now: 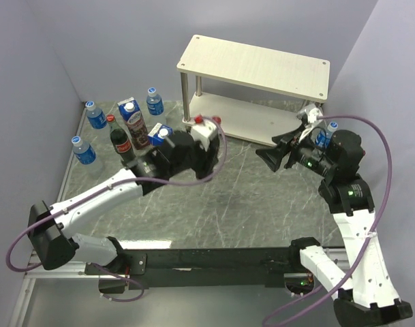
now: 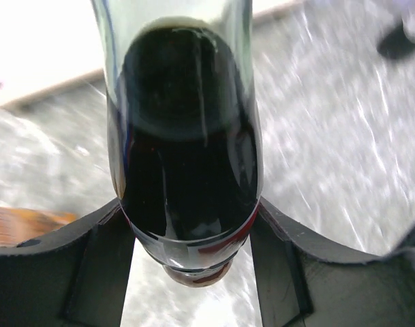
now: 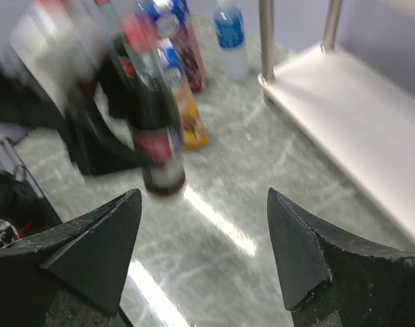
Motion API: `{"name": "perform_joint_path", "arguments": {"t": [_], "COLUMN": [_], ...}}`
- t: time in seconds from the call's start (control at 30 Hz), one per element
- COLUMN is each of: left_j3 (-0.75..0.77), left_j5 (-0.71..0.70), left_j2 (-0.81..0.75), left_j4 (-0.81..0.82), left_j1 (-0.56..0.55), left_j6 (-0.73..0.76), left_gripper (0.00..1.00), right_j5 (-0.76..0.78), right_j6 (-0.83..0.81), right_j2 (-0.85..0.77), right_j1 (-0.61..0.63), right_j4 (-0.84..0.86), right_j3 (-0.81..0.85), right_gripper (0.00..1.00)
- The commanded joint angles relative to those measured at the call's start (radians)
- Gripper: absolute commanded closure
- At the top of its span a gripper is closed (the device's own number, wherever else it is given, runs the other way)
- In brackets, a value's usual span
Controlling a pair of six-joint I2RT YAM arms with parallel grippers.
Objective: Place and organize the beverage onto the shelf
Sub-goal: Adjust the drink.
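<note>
My left gripper [image 2: 190,231] is shut on a dark Coca-Cola bottle [image 2: 187,170], one finger pressing each side. In the right wrist view that red-capped bottle [image 3: 156,136] stands upright and blurred, to the left of the shelf [image 1: 262,68]. The left gripper [image 1: 204,136] is in front of the left end of the shelf's lower board [image 1: 251,122]. My right gripper [image 1: 270,158] is open and empty, pointing left in front of the lower board [image 3: 357,122]. A water bottle [image 1: 323,136] shows behind the right wrist at the board's right end.
Grouped at the back left are a grape carton [image 1: 133,121], a pineapple carton [image 1: 159,135], another Coca-Cola bottle [image 1: 120,143] and three water bottles [image 1: 95,114] [image 1: 82,150] [image 1: 155,102]. Walls close in the left, back and right sides.
</note>
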Motion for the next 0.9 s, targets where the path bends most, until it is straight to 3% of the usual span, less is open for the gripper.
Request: {"name": "perform_joint_path", "arguments": {"t": [0.0,0.17,0.43,0.63,0.87], "left_j3": [0.229,0.512,0.962,1.209,1.215], "left_j5": [0.022,0.051,0.051,0.040,0.037], "left_j2": [-0.045,0.067,0.319,0.480,0.495], "left_j4": [0.157,0.044,-0.056,-0.088,-0.001], "left_j1": [0.084,0.173,0.245,0.270,0.280], "left_j6": [0.045,0.081,0.140,0.175,0.192], "left_gripper": [1.00,1.00,1.00,1.00,1.00], "right_j5": [-0.062,-0.131,-0.211,-0.248,-0.260], "right_j6": [-0.055,-0.115,-0.149,-0.152,-0.159], "right_j2": [-0.050,-0.072,-0.101,-0.096,-0.119], "right_j1": [-0.050,-0.070,-0.071,-0.073,-0.071], "right_j4": [0.066,0.113,0.115,0.115,0.130], "right_j3": [-0.098,-0.246,-0.300,-0.314,-0.327], "right_gripper": [0.19,0.20,0.20,0.21,0.21]}}
